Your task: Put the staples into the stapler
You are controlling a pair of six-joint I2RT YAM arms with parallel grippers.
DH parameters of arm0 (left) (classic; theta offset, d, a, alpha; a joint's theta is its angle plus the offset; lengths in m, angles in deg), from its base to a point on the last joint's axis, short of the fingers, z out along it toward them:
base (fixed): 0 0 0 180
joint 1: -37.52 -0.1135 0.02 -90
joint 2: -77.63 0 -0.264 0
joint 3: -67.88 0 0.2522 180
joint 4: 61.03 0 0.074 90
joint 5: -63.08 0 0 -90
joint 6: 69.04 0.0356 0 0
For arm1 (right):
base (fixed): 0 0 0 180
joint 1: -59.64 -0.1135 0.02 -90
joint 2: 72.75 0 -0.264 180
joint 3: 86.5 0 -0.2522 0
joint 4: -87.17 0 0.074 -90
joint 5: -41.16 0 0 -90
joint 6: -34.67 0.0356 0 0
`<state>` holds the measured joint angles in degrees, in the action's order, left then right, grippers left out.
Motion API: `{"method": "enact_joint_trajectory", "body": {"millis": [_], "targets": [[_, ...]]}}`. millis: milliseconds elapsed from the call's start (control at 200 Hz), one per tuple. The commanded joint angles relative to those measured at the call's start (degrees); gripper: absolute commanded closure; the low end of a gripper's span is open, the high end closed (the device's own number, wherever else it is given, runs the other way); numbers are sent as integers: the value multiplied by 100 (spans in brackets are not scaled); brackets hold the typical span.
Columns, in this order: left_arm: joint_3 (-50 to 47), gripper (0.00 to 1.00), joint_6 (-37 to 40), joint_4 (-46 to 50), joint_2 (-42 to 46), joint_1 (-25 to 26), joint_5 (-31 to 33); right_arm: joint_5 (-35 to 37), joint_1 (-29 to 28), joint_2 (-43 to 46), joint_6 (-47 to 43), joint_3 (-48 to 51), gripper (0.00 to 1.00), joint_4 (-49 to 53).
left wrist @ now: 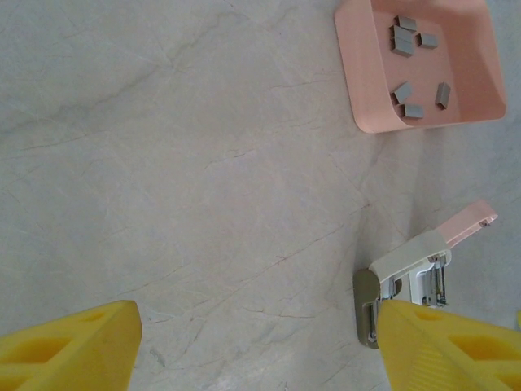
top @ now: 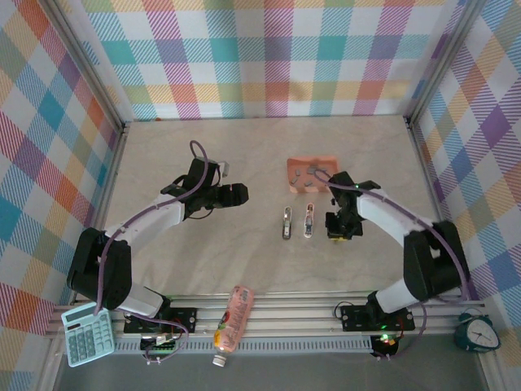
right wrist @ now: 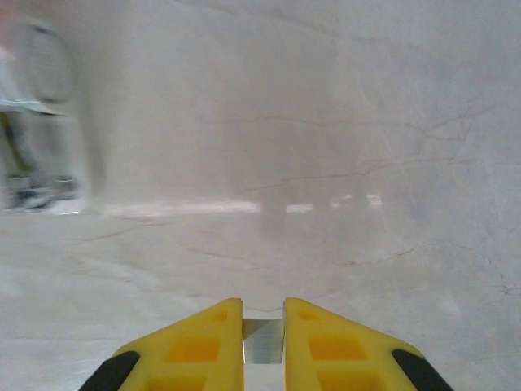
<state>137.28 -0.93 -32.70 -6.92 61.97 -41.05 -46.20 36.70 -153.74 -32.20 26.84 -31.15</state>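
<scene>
The right pincer (right wrist: 263, 314) clamps a grey staple strip (right wrist: 263, 342) between its fingertips. The left pincer (left wrist: 256, 314) gapes wide, an opened stapler (left wrist: 407, 269) just ahead of one finger.

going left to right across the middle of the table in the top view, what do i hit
left hand → first stapler → second stapler → right hand, shut on a staple strip

The tray (left wrist: 355, 73) holding staples (left wrist: 404, 91) sits behind two staplers (top: 286, 224) lying side by side, the right claw (top: 338, 235) just right of them.
</scene>
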Motion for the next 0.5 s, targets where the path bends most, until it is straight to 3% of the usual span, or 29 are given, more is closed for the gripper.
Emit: {"method": "enact_joint_trajectory", "body": {"millis": [0, 175, 495], "targets": [[-35, 24, -118, -121, -169, -63, -118, 133, -391, 761, 640, 390, 84, -812], [2, 24, -111, -79, -267, -63, -116, 516, -824, 1218, 1332, 860, 84, -1768], [39, 24, -52, -10, -311, -64, -53, 1099, -1477, 28, 1562, 332, 87, -1787]]}}
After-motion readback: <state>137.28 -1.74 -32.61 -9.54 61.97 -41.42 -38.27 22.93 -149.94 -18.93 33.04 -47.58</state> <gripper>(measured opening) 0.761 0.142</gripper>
